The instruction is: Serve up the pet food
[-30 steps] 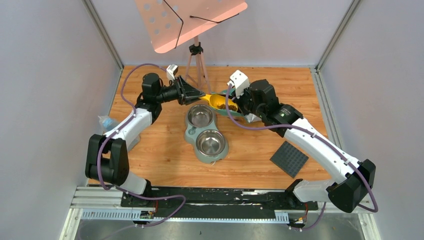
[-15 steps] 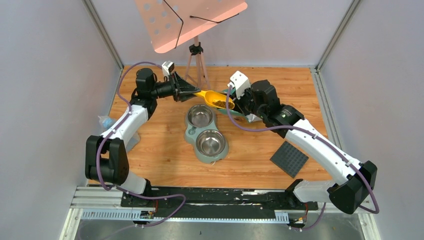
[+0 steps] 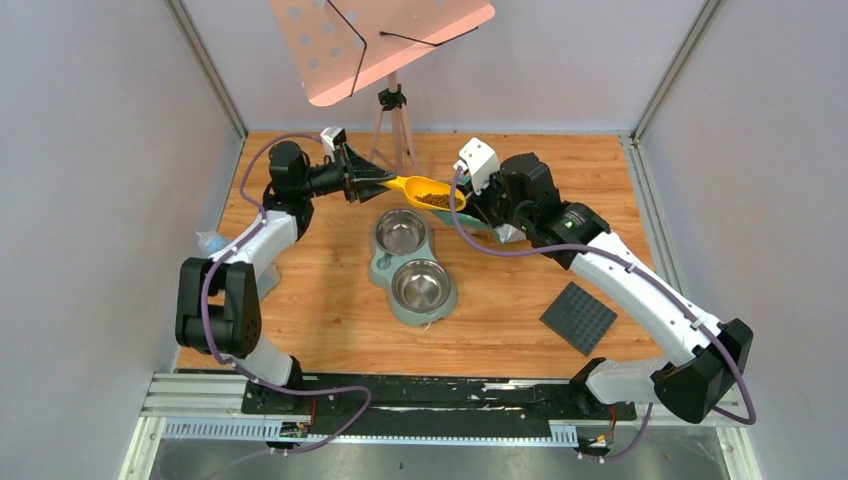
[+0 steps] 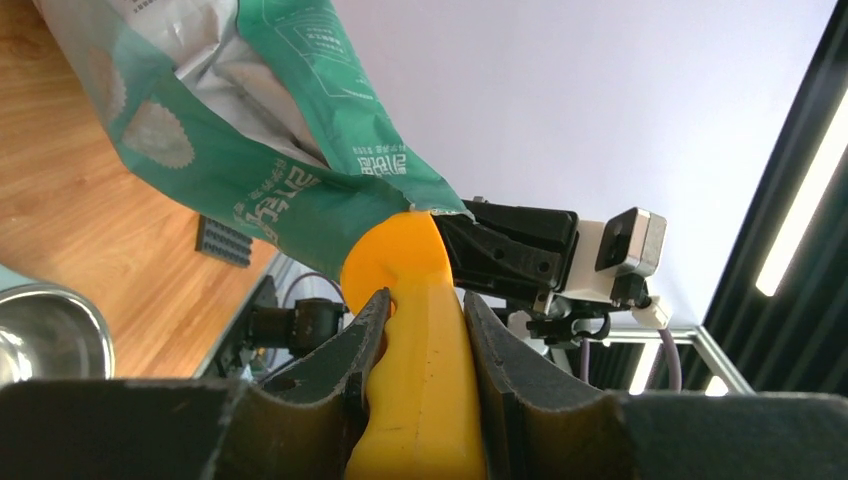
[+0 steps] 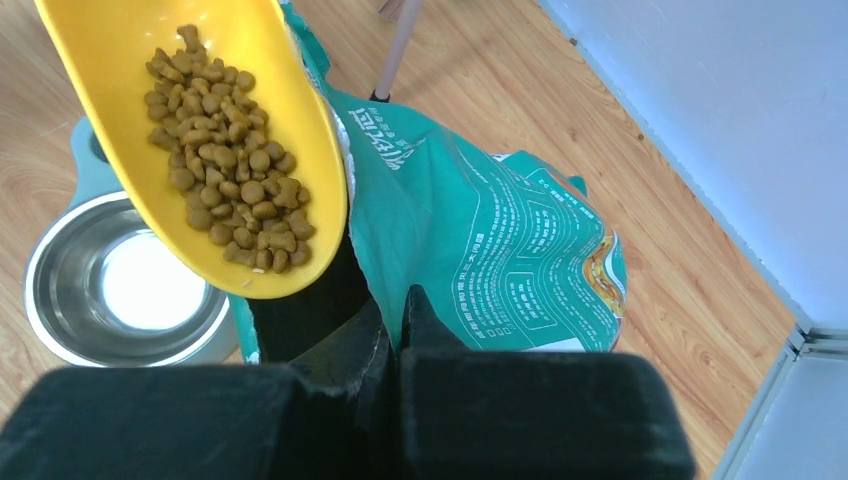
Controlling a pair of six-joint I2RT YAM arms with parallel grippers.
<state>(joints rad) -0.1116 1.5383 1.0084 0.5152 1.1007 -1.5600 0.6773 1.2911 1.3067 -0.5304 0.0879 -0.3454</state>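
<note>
Left gripper (image 3: 372,180) (image 4: 425,300): jaws partly open, clamped on both sides of the yellow handle of the scoop (image 3: 428,192) (image 4: 420,380) (image 5: 200,50)
Scoop: held in the air, roughly level, pointing toward the right arm, its front lip close to the bag
Pet food (image 3: 437,201) (image 5: 225,180): a small heap of brown pellets in the front part of the scoop's cup
Bowls (image 3: 382,268) (image 5: 130,290): two steel bowls in one grey-green stand on the table (image 3: 320,300); both look bare of pellets; the scoop hangs just behind the far one
Bag (image 3: 472,224) (image 4: 250,130) (image 5: 480,240): teal-green, held up by its edge beside the scoop's tip
Right gripper (image 3: 480,205) (image 5: 395,310): jaws closed, pinching the bag's edge
Mat (image 3: 578,317): dark square, well apart to the right
</note>
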